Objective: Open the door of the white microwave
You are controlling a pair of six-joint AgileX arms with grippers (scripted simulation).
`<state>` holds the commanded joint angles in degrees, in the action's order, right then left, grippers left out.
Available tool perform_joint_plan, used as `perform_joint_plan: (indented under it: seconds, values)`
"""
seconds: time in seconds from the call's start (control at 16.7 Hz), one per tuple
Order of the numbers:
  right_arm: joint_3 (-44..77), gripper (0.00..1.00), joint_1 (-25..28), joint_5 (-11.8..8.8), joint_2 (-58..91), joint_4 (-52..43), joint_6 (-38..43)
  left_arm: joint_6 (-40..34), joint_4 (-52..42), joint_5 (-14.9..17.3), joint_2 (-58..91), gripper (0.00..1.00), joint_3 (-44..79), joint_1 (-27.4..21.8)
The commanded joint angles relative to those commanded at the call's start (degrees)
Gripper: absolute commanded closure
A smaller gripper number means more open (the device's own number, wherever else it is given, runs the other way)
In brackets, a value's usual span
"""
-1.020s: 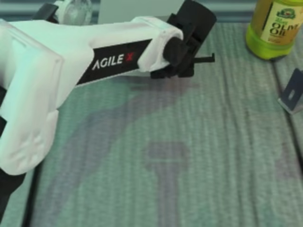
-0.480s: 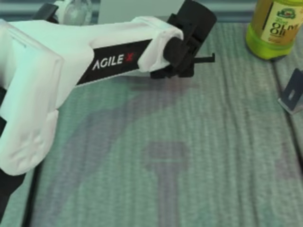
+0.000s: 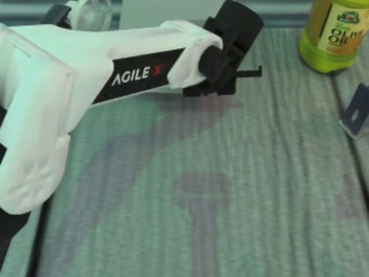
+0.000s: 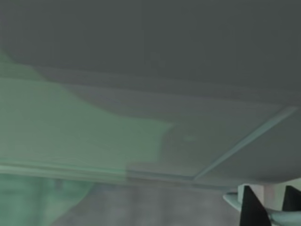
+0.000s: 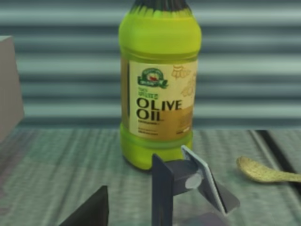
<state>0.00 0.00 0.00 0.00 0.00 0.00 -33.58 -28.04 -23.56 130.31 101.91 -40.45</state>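
The white microwave (image 3: 155,10) stands at the table's far edge, mostly hidden behind my left arm. My left gripper (image 3: 245,68) is at its front, near its right end. In the left wrist view the door (image 4: 155,108) fills the picture at very close range. My left gripper (image 4: 273,207) is shut on a white handle piece (image 4: 275,194), with one black fingertip (image 4: 254,209) on each side of it. My right gripper (image 5: 134,212) is parked at the right, out of the top view. One fingertip (image 5: 94,209) shows, well off centre, so the gripper is open.
An olive oil bottle (image 3: 334,32) stands at the far right. A small blue-grey bracket (image 3: 356,112) sits below it near the right edge, just ahead of my right gripper. A wooden spoon (image 5: 263,172) lies beside the bottle. A round white fan (image 3: 92,12) is at the far left.
My left arm has barely moved. The gripper stays at the microwave's front, and nothing else has moved.
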Motion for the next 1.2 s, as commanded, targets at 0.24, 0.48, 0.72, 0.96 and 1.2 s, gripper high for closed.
perform_joint_plan:
  seconds: [0.24, 0.48, 0.72, 0.96, 1.2]
  values:
    - [0.0, 0.00, 0.0, 0.0, 0.0, 0.0, 0.0, 2.0, 2.4, 1.0, -2.5, 1.00, -3.0, 0.4]
    - [0.0, 0.00, 0.0, 0.0, 0.0, 0.0, 0.0, 2.6, 2.7, 1.2, -2.7, 1.00, -3.8, 0.5]
    - [0.0, 0.00, 0.0, 0.0, 0.0, 0.0, 0.0, 2.6, 2.7, 1.2, -2.7, 1.00, -3.8, 0.5]
    - [0.0, 0.00, 0.0, 0.0, 0.0, 0.0, 0.0, 2.6, 2.7, 1.2, -2.7, 1.00, -3.8, 0.5]
    - [0.0, 0.00, 0.0, 0.0, 0.0, 0.0, 0.0, 2.6, 2.7, 1.2, -2.7, 1.00, -3.8, 0.5]
